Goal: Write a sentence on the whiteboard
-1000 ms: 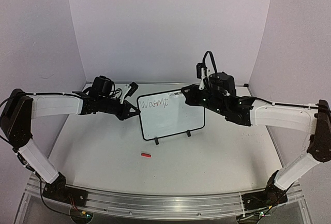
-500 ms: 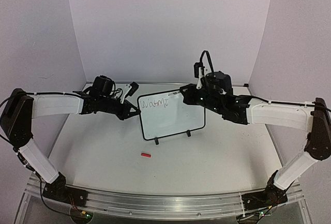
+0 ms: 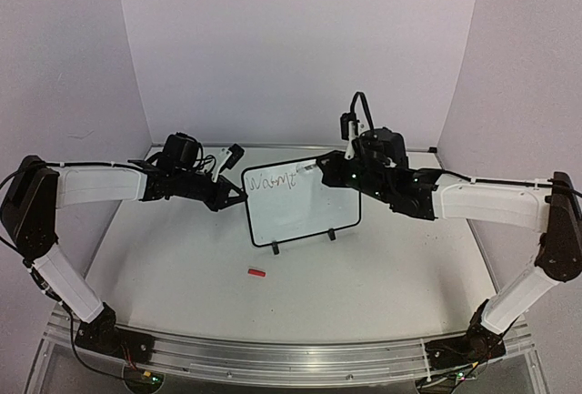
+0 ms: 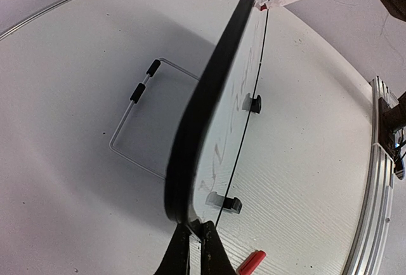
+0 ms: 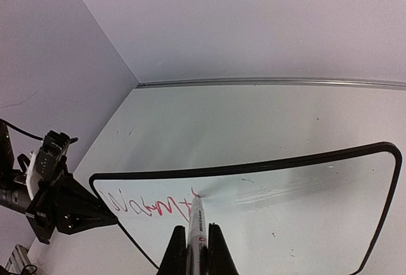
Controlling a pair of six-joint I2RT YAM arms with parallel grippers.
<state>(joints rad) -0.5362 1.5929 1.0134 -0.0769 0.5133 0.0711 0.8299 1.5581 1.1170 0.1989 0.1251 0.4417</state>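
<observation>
White whiteboard, edge in left hand, right hand holds marker to it

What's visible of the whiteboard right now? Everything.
The whiteboard is a small white rectangle in a thin black rounded frame, very thin edgewise. It stands on the table on two black clip feet, a wire stand behind it. One line of handwriting runs along its upper left. The left gripper pinches one side edge; the marker in the right gripper touches the writing's end.

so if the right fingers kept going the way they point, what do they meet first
The whiteboard: the marker that the right fingers hold looks to touch its face, at the end of the writing.
</observation>
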